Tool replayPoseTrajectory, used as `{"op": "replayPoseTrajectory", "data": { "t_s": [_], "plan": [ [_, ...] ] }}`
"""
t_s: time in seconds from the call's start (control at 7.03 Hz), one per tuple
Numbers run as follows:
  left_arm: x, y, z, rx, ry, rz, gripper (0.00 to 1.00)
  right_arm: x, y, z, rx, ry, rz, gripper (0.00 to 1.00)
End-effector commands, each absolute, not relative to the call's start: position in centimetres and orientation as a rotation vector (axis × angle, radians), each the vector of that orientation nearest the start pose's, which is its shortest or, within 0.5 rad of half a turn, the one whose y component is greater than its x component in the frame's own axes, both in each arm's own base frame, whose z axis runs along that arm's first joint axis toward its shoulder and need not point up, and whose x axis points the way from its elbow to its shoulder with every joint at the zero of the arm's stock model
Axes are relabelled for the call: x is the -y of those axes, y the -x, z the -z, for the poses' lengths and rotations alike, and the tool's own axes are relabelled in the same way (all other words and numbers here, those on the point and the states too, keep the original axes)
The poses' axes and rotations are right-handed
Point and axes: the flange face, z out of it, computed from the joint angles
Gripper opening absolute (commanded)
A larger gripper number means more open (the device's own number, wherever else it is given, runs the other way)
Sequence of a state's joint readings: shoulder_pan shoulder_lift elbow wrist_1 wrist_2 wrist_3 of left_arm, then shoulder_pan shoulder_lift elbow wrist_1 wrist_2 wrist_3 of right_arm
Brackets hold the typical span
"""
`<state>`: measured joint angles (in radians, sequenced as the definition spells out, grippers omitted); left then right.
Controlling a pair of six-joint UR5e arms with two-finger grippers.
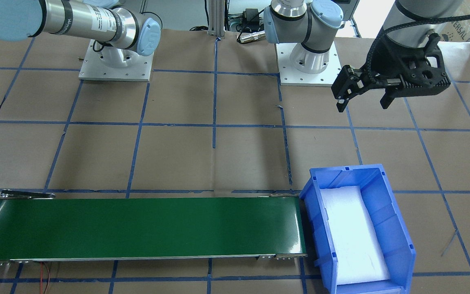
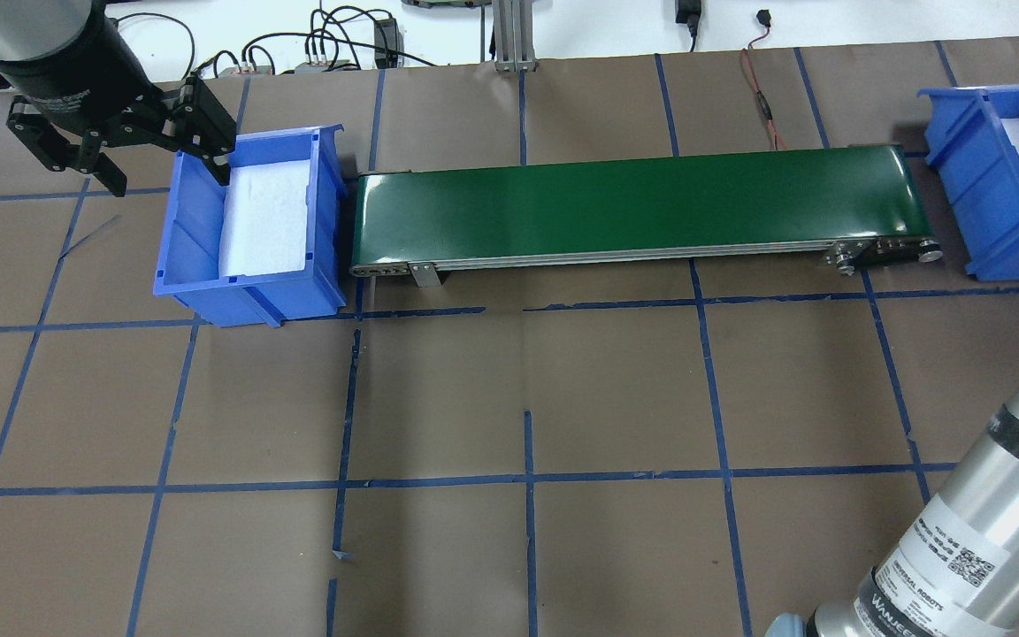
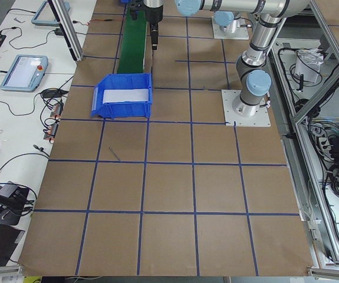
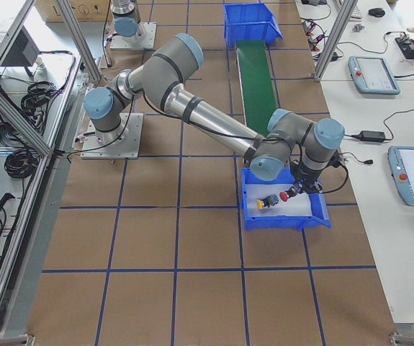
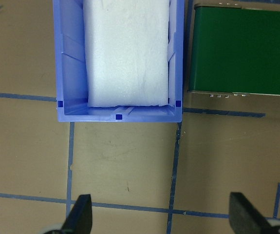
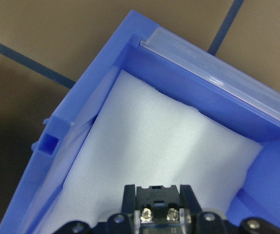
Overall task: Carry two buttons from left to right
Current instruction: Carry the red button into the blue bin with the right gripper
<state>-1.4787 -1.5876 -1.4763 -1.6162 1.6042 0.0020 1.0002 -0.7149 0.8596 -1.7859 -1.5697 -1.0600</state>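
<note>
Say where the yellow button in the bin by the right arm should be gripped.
Grip the yellow button by its boxy dark body, not the rounded cap, coming from above. It seems to lie on its side on the foam, so its flat sides are exposed.

Brown-papered desk [image 2: 563, 398], blue tape grid. On it: green conveyor [image 2: 642, 208]; blue bin [image 2: 244, 296] at its end near left pincer [image 1: 362, 104]; second blue bin [image 2: 974, 186] under right pincer [image 6: 158, 201].
</note>
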Motion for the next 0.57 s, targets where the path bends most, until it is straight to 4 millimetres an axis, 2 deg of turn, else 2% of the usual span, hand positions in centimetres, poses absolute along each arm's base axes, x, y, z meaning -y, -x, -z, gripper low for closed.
{"op": "replayPoseTrajectory", "data": {
  "t_s": [0.0,0.43],
  "plan": [
    [51.1,8.3,-52.2,-3.103,0.141,0.048,1.0,76.5,33.2,-27.0,-3.087,0.771,0.076,0.07],
    [51.2,8.3,-52.2,-3.103,0.141,0.05,1.0,77.3,33.4,-24.6,-3.08,0.77,0.108,0.07]
  ]
}}
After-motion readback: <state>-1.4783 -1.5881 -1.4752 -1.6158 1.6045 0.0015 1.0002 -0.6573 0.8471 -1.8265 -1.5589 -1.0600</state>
